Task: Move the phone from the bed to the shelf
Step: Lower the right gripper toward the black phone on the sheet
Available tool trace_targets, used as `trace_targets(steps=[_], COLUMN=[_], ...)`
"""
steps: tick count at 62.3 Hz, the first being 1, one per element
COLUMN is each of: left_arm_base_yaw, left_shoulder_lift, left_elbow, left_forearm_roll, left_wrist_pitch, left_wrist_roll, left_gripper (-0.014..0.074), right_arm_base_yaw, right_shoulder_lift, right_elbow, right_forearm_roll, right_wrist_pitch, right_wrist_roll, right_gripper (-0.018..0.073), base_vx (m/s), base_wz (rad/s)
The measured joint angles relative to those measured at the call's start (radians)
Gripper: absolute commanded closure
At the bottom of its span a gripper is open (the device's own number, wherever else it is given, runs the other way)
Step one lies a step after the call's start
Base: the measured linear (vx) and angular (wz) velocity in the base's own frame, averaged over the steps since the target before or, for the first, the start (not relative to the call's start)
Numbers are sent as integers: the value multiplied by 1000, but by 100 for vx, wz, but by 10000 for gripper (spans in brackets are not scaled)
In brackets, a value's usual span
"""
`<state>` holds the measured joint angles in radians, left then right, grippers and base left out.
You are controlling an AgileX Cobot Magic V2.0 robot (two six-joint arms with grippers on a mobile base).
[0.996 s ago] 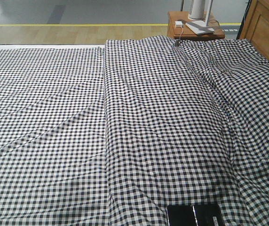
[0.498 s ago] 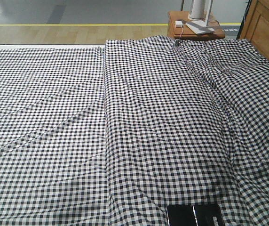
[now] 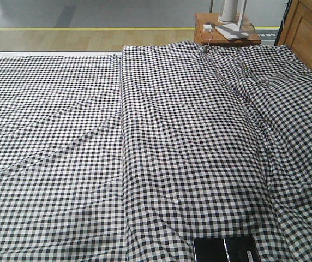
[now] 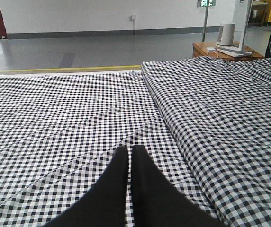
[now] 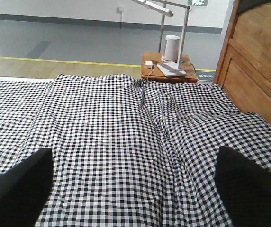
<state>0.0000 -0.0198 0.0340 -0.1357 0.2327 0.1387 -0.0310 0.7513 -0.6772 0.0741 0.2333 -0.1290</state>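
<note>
End effector check first: our left end effector (image 4: pixel 129 152) has its two black fingers (image 4: pixel 109 194) pressed together with nothing between them. Our right end effector (image 5: pixel 133 158) is spread wide and also holds nothing. Both hover over the black-and-white small-check gingham bed (image 3: pixel 63 136).

The large flat glossy black phone with the centre crease (image 3: pixel 226 250) lies flat on the cloth at about 5 o'clock in the front view, cut off by the bottom edge. Neither wrist camera shows it.

So the step in hand looks like the reach. We'd pick the right arm, since it's open and the phone sits on that side.

Our tips:
- Bring the arm back toward 6 o'clock until the phone shows in the wrist view.
- Come down across its short width.
- Watch the soft cloth, which is wrinkly out at 3 o'clock and could get pinched along with the phone.
- A thin slab on bedding probably needs one finger worked under an edge.

The light-wood shelf is at the top right of the front view.
</note>
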Motion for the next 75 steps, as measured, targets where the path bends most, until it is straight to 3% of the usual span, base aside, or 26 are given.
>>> trace_targets(steps=[33,49,75], left_arm_base_yaw=[0,0,0], left_shoulder_lift=[0,0,0], left_elbow=[0,0,0], left_forearm_roll=[0,0,0], left_wrist_pitch=[0,0,0], left_wrist_roll=[0,0,0], left_gripper=[596,596,596], right_arm_base_yaw=[0,0,-13], right_shoulder_lift=[0,0,200], right_elbow=[0,-6,-316], right_forearm_roll=[0,0,1], right_wrist_pitch=[-1,6,436], right_wrist_roll=[0,20,129], right_gripper=[-5,-1,-1], base_vx=[0,0,0], base_wz=[0,0,0])
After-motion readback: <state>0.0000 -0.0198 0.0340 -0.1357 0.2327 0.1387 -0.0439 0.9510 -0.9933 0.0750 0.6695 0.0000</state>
